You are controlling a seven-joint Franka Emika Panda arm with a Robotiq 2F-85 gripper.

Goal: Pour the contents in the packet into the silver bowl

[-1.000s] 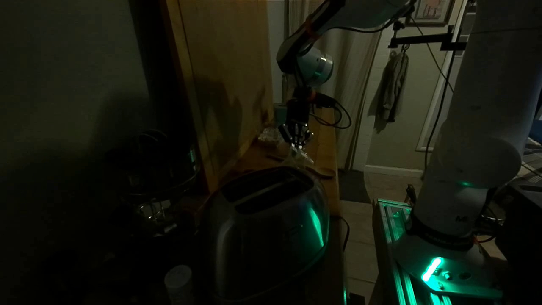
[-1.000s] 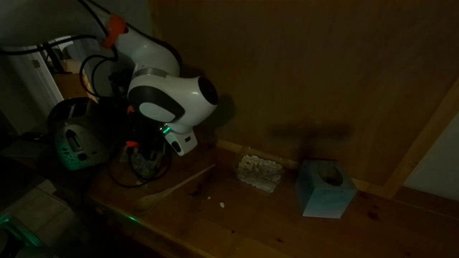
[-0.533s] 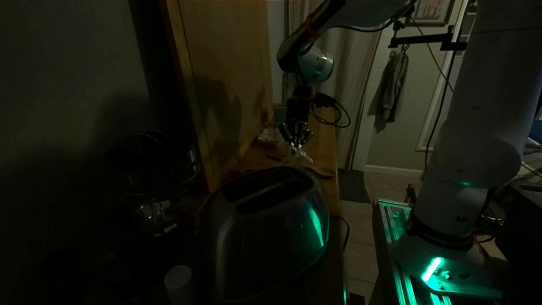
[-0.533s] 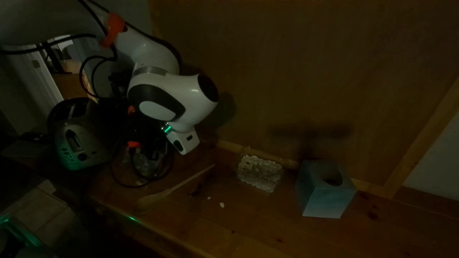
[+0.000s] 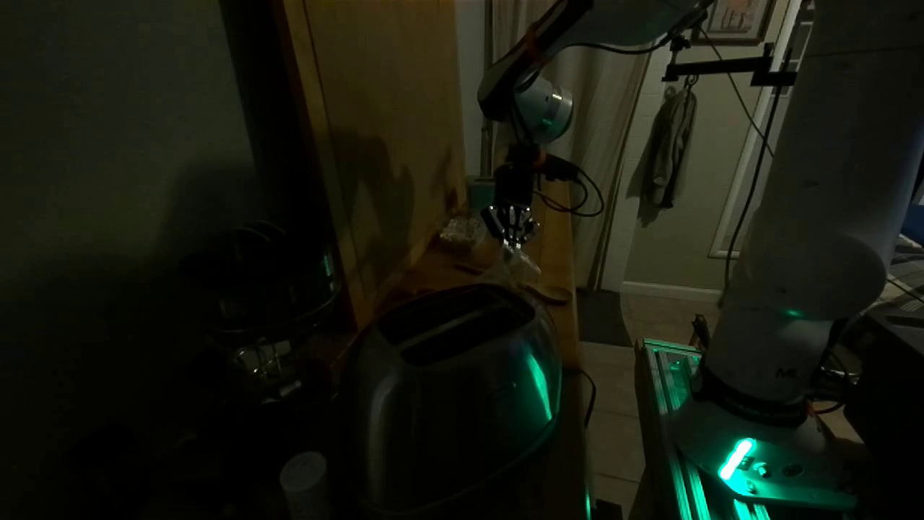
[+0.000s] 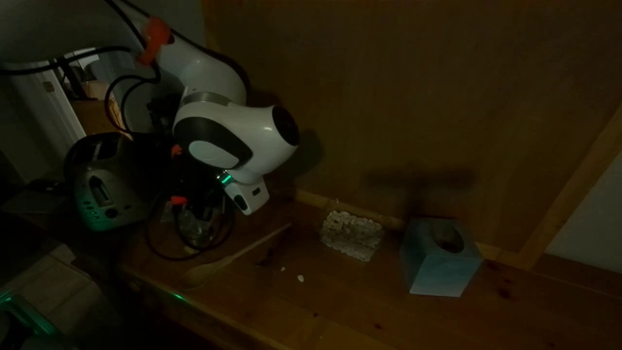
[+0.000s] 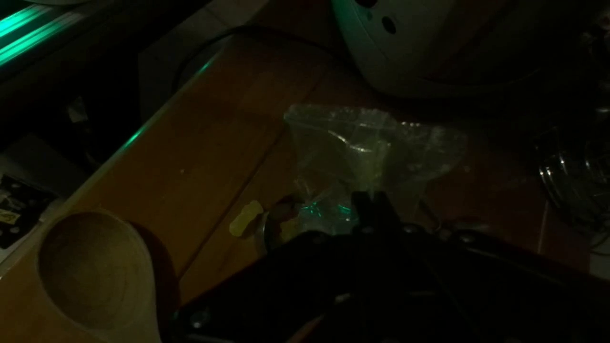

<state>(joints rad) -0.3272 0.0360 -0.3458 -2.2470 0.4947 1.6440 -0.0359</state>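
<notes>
In the wrist view, by the gripper [image 7: 370, 196], a clear plastic packet [image 7: 329, 138] is pinched over the wooden counter [image 7: 224, 128]. Open room is seen toward the left edge [image 7: 135, 136]; a wooden spoon [image 7: 95, 271] is placed near left, a toaster [image 7: 443, 47] far right.

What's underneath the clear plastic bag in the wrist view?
Wooden table and a curved rim of what is probably the silver bowl show beside the bag. The bag and gripper blur or hide the rest.

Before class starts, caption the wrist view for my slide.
In dim light, the gripper pinches a clear packet over a wooden table, a wooden spoon nearby.
</notes>
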